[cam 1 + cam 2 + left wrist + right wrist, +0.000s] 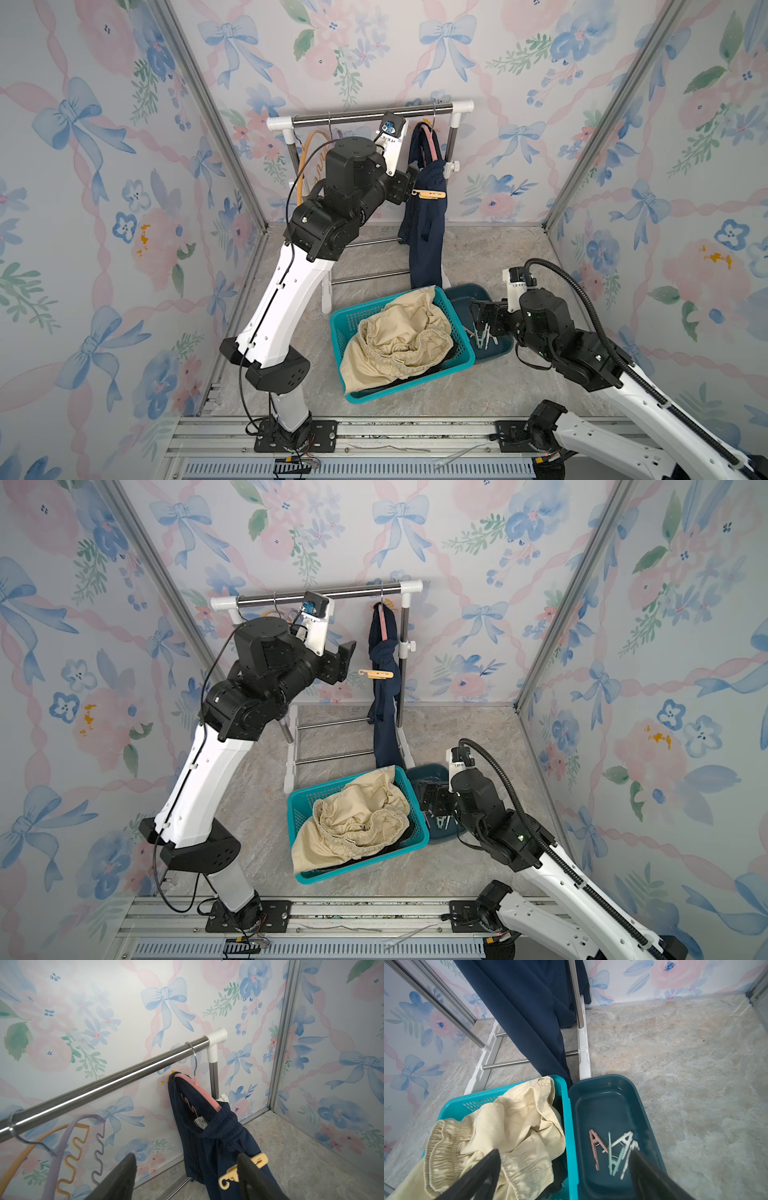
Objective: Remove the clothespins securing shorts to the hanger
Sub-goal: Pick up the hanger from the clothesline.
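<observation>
Left gripper (187, 1157) hangs high beside the rack's steel rail (104, 1088), its jaws spread with nothing between them. One finger sits just beside the light orange clothespin (376, 674), probably lined up to take it. To its left two bare hangers (68, 1147) dangle close, so room that way is tight, and the wall stands near behind. That clothespin pinches the navy shorts (426, 224), bunched on a pink hanger (199, 1093) at the rail's right end by the upright post. Below, cream shorts (399, 332) spill over the teal basket (569, 1118). Against its side, a dark tray (648, 1109) holds freed clothespins (614, 1151). Right gripper (564, 1152) hovers above them, wide open, with bare floor to its right.
</observation>
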